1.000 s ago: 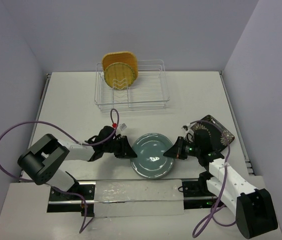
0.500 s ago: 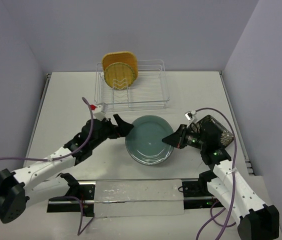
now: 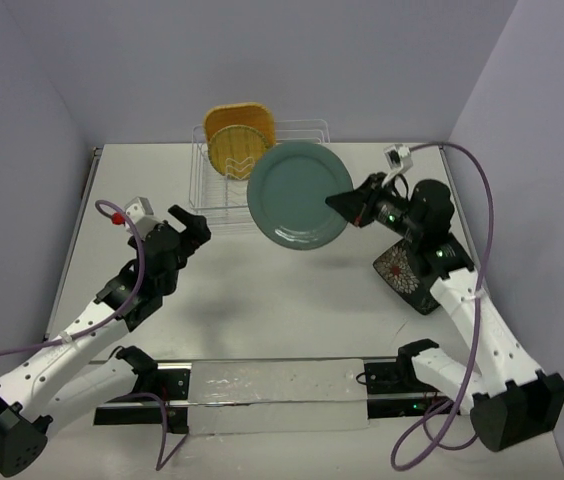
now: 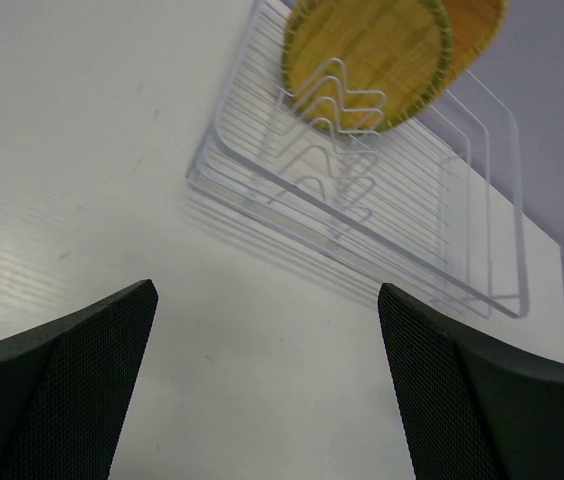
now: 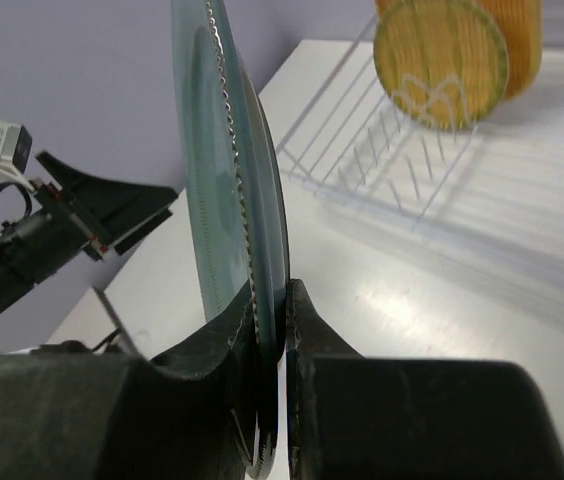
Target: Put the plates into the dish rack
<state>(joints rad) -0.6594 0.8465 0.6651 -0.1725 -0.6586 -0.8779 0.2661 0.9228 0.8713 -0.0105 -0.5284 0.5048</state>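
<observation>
While partly behind teal plate (image 3: 297,195) (overhead), dish rack (image 3: 220,195)

Robotics lab, small test cell. Bare white worktop (image 3: 262,290) boxed in on three sides by plain pale-lilac walls (image 3: 362,60). Two white-and-black machine arms, left arm (image 3: 82,335) and right arm (image 3: 482,320), stand on a mounting rail (image 3: 272,385) at the near edge. Purple cables (image 3: 449,147) loop loose off both. A camera looks down from each wrist. Kitchenware here is a wire rack (image 3: 212,200) and plates (image 3: 240,150). Flat, even light.
</observation>
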